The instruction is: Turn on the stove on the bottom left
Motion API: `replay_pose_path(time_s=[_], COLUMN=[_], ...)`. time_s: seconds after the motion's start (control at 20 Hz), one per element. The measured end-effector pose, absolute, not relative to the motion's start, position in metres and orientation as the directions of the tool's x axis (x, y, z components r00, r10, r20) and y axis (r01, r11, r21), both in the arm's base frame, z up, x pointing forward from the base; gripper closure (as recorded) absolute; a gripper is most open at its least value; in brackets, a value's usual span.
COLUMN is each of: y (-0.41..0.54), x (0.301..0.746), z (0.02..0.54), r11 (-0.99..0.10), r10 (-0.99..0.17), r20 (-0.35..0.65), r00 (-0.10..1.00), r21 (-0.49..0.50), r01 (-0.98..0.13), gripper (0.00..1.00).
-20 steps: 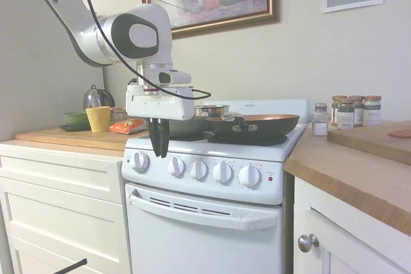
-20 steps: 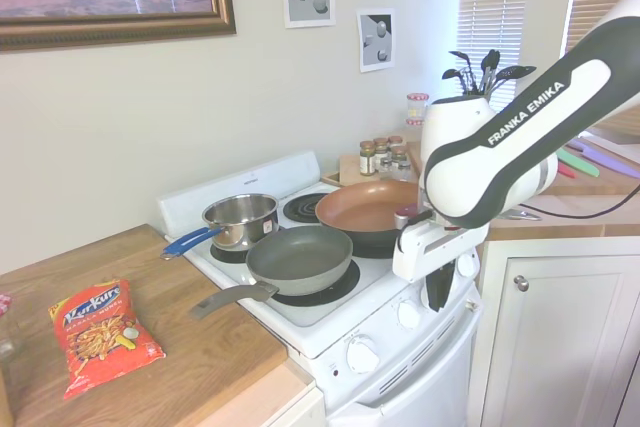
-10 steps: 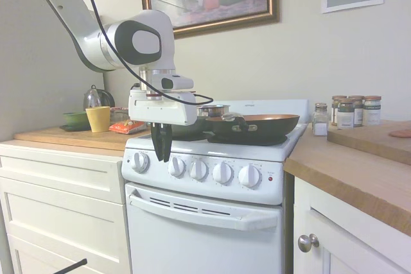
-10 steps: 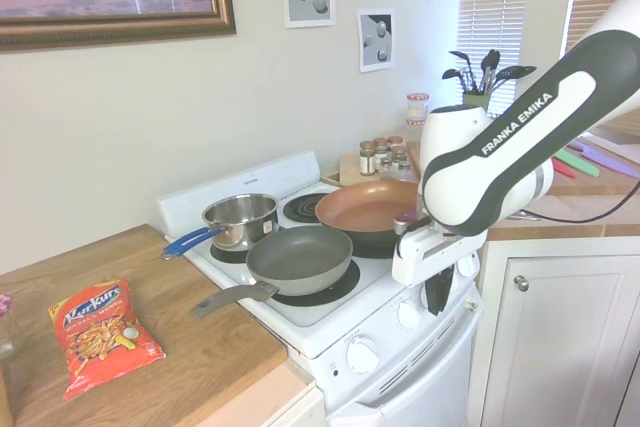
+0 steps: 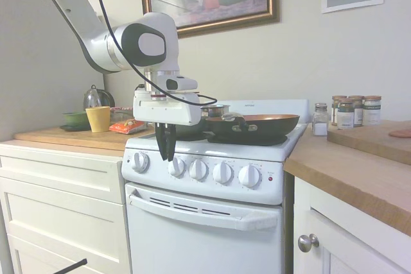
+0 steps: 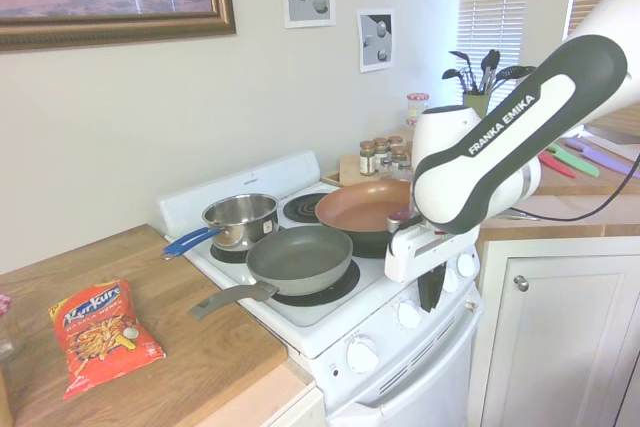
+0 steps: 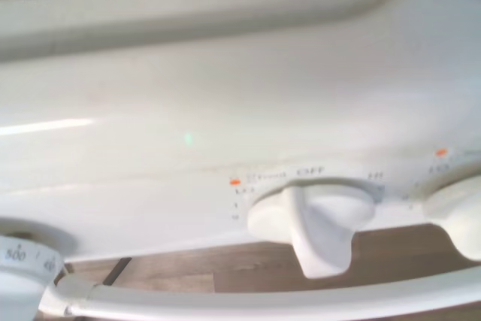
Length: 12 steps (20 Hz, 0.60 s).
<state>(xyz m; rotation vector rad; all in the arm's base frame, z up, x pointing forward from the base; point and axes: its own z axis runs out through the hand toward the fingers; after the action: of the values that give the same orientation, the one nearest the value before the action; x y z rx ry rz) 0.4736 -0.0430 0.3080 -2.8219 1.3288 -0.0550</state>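
Jaws pressed together, the gripper [image 5: 165,152] hangs just above the stove's [image 5: 212,222] five knobs, between the two leftmost. From the far side, three pans sit on its burners: a steel pot [image 6: 240,219], a grey skillet [image 6: 300,258], a copper one [image 6: 365,205]. Close up, one knob [image 7: 312,216] shows whole in the wrist view, marked OFF.

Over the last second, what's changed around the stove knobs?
The gripper slid sideways along the stove front, from beside the end knob toward the second knob, its narrow-set fingers still holding nothing. No knob turned; the pans and snack bag stayed put.
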Motion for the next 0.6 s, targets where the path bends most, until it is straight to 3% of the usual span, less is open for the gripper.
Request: replay_pose_path(time_s=[0.6], y=[-0.0376], x=[0.4786], z=[0.3026], r11=[-0.646], r10=[-0.763], r20=[0.026], r00=[0.645], r21=[-0.038], r01=[-0.762], gripper=[1.0])
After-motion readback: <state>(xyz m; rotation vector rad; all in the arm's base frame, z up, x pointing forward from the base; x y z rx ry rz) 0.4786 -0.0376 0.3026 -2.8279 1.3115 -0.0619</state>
